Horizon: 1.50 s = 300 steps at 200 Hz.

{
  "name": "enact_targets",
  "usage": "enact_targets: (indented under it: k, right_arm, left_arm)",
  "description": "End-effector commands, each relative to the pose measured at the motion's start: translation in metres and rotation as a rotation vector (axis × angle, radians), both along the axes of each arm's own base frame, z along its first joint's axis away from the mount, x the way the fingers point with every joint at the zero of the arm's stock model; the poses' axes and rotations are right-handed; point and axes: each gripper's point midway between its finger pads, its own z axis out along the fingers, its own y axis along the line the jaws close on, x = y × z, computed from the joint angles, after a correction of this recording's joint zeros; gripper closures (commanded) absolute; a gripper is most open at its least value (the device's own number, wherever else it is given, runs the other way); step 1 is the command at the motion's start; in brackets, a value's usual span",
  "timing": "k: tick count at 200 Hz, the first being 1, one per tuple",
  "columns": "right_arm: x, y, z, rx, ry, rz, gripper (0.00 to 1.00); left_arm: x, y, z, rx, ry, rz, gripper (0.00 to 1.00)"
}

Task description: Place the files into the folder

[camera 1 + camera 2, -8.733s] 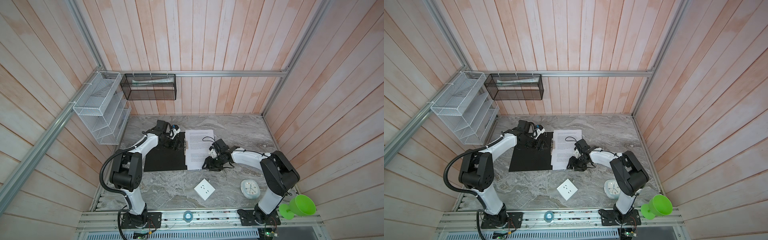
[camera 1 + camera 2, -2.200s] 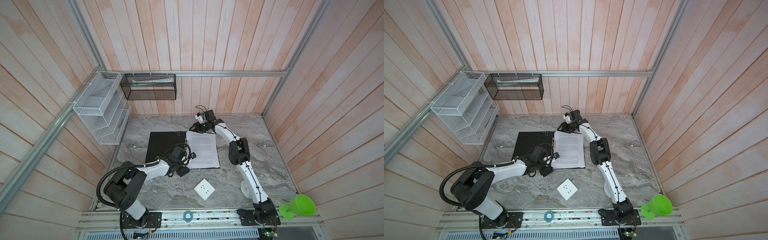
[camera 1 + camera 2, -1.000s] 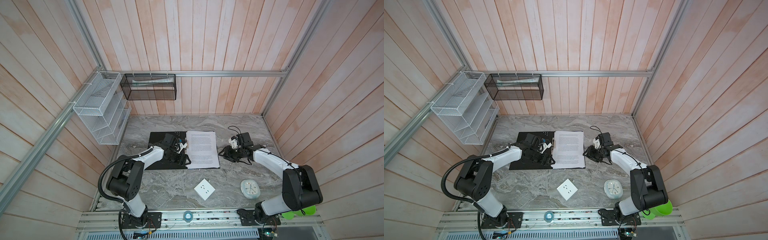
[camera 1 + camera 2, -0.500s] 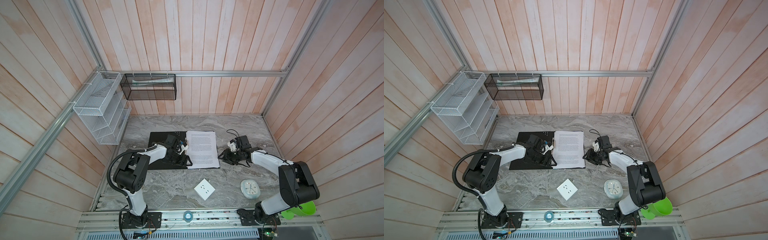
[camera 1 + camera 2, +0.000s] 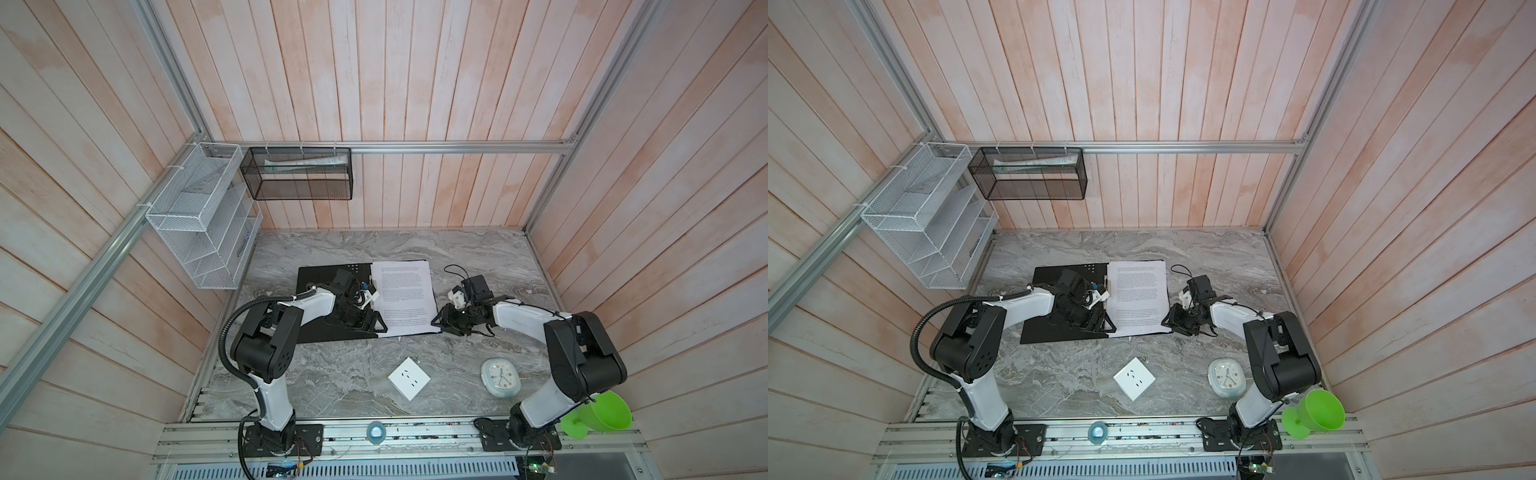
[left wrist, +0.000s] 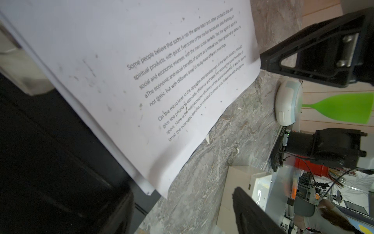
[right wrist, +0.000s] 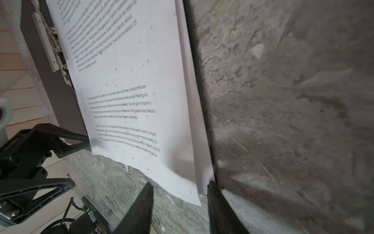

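Observation:
The folder (image 5: pixel 320 282) (image 5: pixel 1050 282) lies open on the marble table, black inside up. The files (image 5: pixel 405 299) (image 5: pixel 1140 295), white printed sheets, rest on its right half next to the clip (image 7: pixel 46 40). My left gripper (image 5: pixel 376 326) (image 5: pixel 1106 326) sits low at the sheets' near left corner, open and empty (image 6: pixel 182 202). My right gripper (image 5: pixel 438 324) (image 5: pixel 1167 322) is low at the near right corner, part shut. In the right wrist view that paper corner lies between its fingers (image 7: pixel 180 194), and one fingertip (image 7: pixel 211 184) touches the folder's dark edge (image 7: pixel 194 60).
Near the front lie a white socket plate (image 5: pixel 409 378), a pale clock (image 5: pixel 500 378) and a tape roll (image 5: pixel 376 430). A green cup (image 5: pixel 602 415) hangs off the front right. A white mesh rack (image 5: pixel 199 220) and a black mesh basket (image 5: pixel 299 174) hang on the walls.
My right gripper has slid left and nearer, up to the sheets' near right corner. The left gripper has crept toward the near left corner. Folder and files have turned slightly.

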Motion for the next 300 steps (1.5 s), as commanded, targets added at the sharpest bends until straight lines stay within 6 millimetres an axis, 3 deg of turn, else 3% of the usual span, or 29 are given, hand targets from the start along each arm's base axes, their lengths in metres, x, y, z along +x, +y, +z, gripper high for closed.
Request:
enact_targets:
  k: [1,38,81,151,197,300]
  right_arm:
    - [-0.001,0.003,-0.001,-0.014,0.006,0.031,0.57]
    - [0.0,0.005,0.007,-0.024,-0.006,0.056,0.56]
    - [0.012,-0.009,0.024,-0.106,-0.064,0.049,0.53]
    - [0.024,-0.008,0.01,-0.111,-0.058,0.063,0.53]
    - [0.028,-0.013,0.003,-0.145,-0.069,0.056,0.53]
    - [0.023,-0.016,-0.012,-0.123,-0.03,0.059,0.52]
  left_arm:
    - [-0.005,-0.002,-0.002,0.006,0.021,-0.032,0.21]
    - [-0.003,-0.001,0.005,0.01,-0.005,-0.033,0.21]
    - [0.0,0.004,0.006,0.051,-0.043,-0.033,0.21]
    - [0.003,0.0,0.01,0.043,-0.042,-0.056,0.21]
    - [-0.002,-0.002,-0.004,0.056,0.013,-0.072,0.21]
    - [-0.007,-0.015,-0.006,0.034,0.031,-0.114,0.21]
